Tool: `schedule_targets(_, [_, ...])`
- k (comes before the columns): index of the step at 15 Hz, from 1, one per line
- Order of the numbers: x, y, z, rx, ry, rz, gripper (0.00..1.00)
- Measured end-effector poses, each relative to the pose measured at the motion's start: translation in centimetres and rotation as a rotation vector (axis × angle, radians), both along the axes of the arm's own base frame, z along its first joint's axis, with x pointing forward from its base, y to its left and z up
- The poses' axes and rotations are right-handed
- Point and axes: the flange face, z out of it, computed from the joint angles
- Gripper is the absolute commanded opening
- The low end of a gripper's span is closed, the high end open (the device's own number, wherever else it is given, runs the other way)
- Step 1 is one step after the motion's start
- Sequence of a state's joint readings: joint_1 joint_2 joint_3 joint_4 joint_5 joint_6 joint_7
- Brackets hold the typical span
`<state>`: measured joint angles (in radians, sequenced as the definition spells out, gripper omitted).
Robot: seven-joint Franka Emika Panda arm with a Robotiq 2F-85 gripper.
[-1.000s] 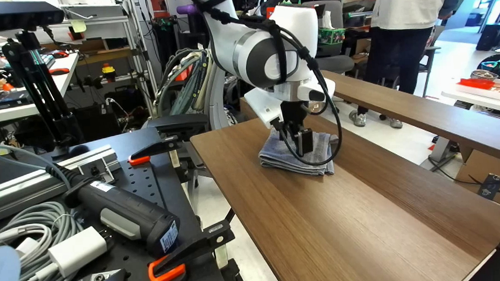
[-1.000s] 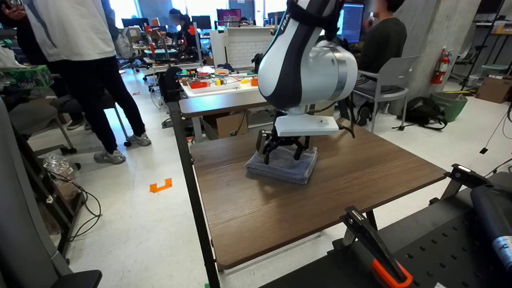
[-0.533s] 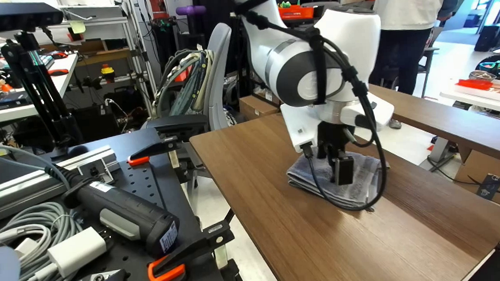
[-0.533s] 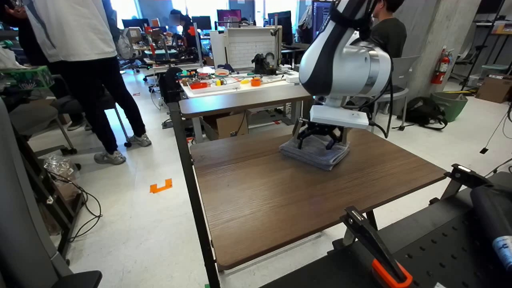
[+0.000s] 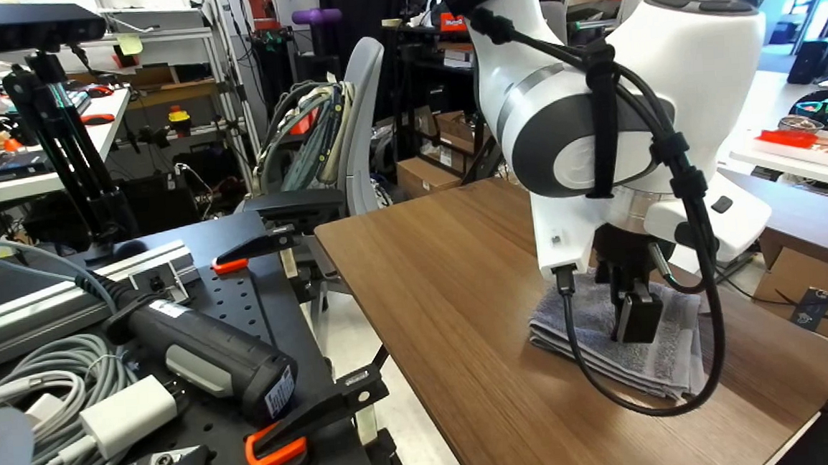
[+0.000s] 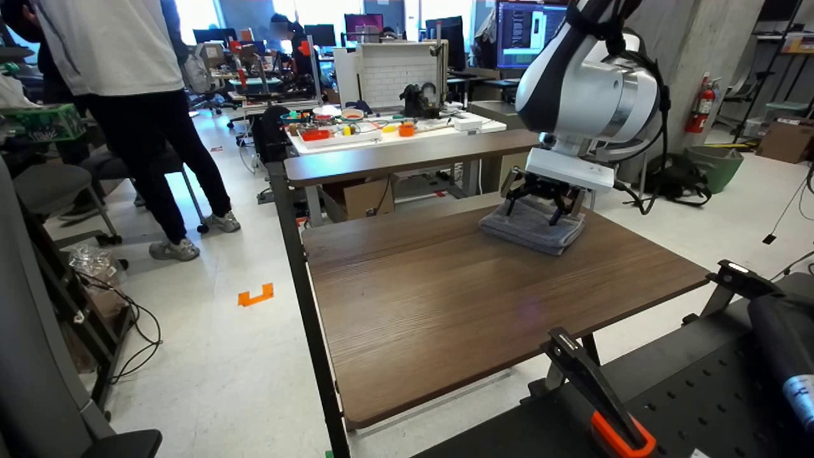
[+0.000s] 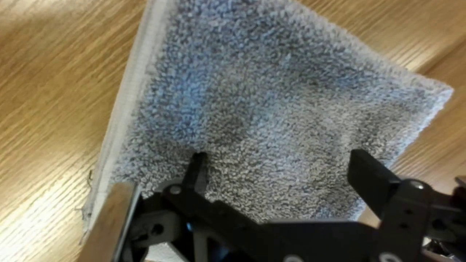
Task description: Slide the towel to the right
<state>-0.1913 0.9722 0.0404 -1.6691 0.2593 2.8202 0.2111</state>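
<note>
The towel [image 5: 596, 330] is a grey folded cloth lying flat on the wooden table, slightly rumpled. It shows in both exterior views [image 6: 526, 236], near the table's far edge and right of the middle in this exterior view. It fills much of the wrist view [image 7: 255, 91]. My gripper [image 6: 531, 217] points down onto the towel, and its fingertips appear to rest on the towel's top. In the wrist view the gripper's fingers [image 7: 278, 154] are wide apart with towel surface between them. Part of the towel is hidden under the gripper and cable.
The brown wooden table [image 6: 445, 305] carries the towel. A higher wooden bench [image 6: 407, 159] stands behind it. A black cart with a handheld scanner [image 5: 213, 352] and orange-tipped clamps [image 5: 276, 453] sits alongside. A black cable loop [image 5: 712, 344] hangs from the arm beside the towel.
The towel and gripper have moved together across the table, rightward in both exterior views. The towel has stayed flat and folded. The fingers look open throughout.
</note>
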Motion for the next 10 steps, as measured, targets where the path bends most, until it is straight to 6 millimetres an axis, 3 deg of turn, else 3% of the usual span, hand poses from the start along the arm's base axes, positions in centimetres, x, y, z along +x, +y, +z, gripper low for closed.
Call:
schedule_targets(3, [0.2, 0.2, 0.0, 0.007, -0.004, -0.006, 1.00])
schedule_targets(6, [0.1, 1.7, 1.0, 0.017, -0.016, 0.029, 1.00])
schedule_targets(10, [-2.6, 5.3, 4.2, -0.025, -0.037, 0.160, 1.00])
